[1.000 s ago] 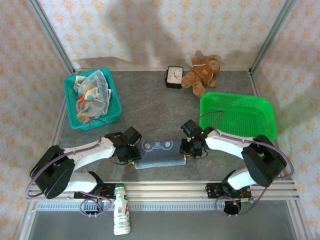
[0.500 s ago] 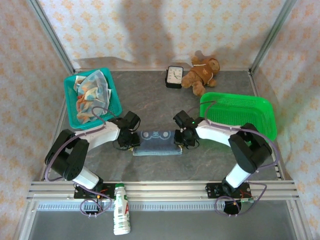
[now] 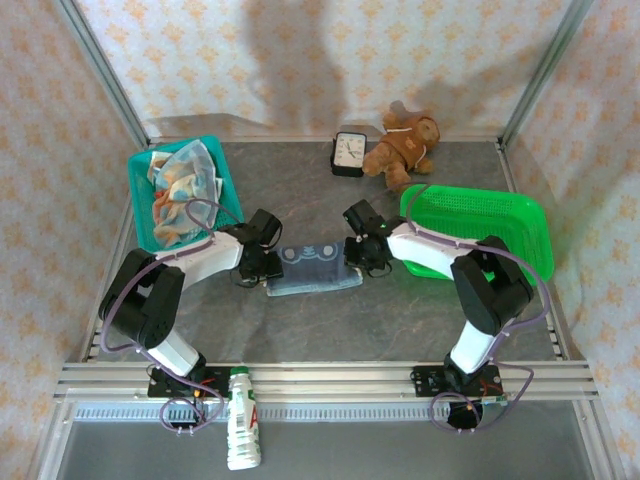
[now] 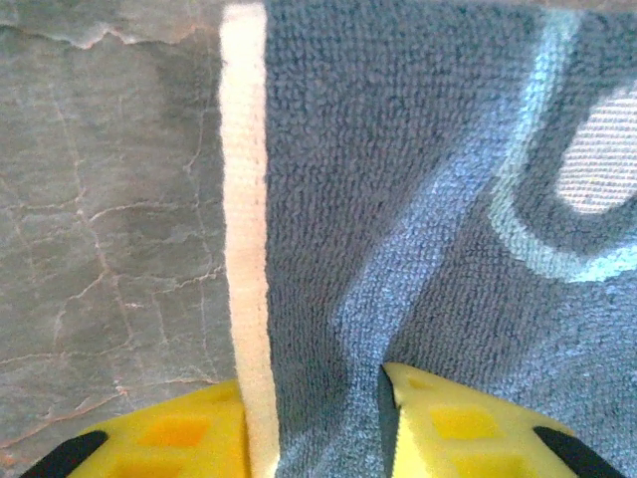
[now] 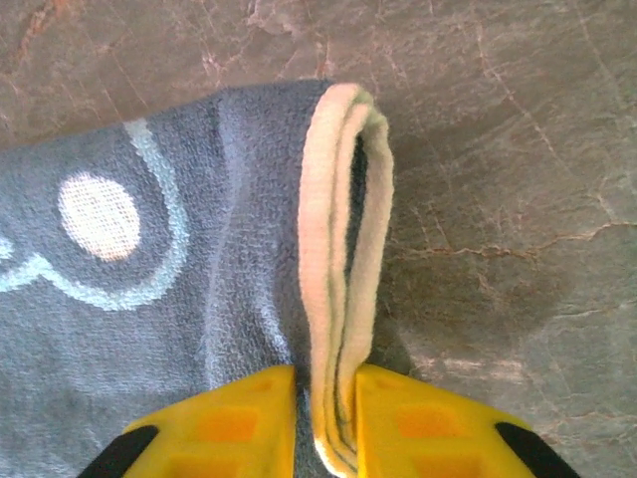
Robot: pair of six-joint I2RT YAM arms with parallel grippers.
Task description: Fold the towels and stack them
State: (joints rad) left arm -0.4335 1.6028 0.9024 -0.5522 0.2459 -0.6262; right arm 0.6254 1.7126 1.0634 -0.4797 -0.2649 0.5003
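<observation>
Early days, I'd say: on the counter [image 3: 400,320] the teal basket [image 3: 138,205] holds a heap of crumpled towels [image 3: 180,190], the green basket [image 3: 480,230] carries no stack, and one blue-grey towel [image 3: 312,270] lies part-folded in the middle. The right end effector [image 5: 325,373] pinches its doubled cream hem. The left end effector [image 4: 314,383] straddles the opposite edge with fingers partly spread, and I can't tell whether it grips.

A blue-grey towel [image 4: 418,199] is lying on a grey, veined surface [image 4: 109,199] and taking up the middle and right of the picture. Its cream border [image 4: 244,199] is running straight from top to bottom, with bare surface lying to the left of it. A pale blue curved line and a whitish oval are showing on the cloth at the right. Two yellow fingers [image 4: 169,438] are standing apart at the bottom, straddling the border; whether they are pinching the cloth is unclear.
</observation>
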